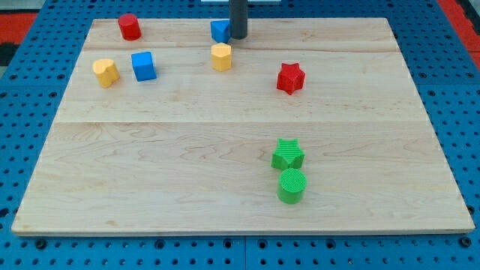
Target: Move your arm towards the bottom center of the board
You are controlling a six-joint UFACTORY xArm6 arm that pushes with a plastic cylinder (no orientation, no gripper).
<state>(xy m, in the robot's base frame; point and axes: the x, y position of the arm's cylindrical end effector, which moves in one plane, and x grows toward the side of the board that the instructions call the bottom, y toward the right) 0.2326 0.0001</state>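
- Eight blocks on the wooden board (150,135); your task moves only the arm, so none of them needs pushing.
- Your tip (238,37) sits at the far edge, just right of centre, touching or just beside the far blue block (220,31). Can't tell whether there is real contact.
- Tool state: bare rod, no jaws, nothing to clamp or release. It grasps nothing.
- Target is the near centre of the board, bare wood, well apart from the tip.
- Handling, as a judgement: the blocks look like small, light, rigid plastic prints. They would likely slide easily on the smooth wood if nudged and are not fragile. No grasp point applies; the rod can only shove from the side.
- Yellow block (221,57) sits just near of the tip, almost on a straight line to the target. Steer slightly right or you'll likely drag it along.
- Green star (288,154) and green cylinder (292,185), touching, sit right of the target. Stop short of them.
- Red star (290,78) is right of the path; the red cylinder (129,27), blue cube (143,66) and second yellow block (106,73) are far left, out of the way.
- Containers: none in view.
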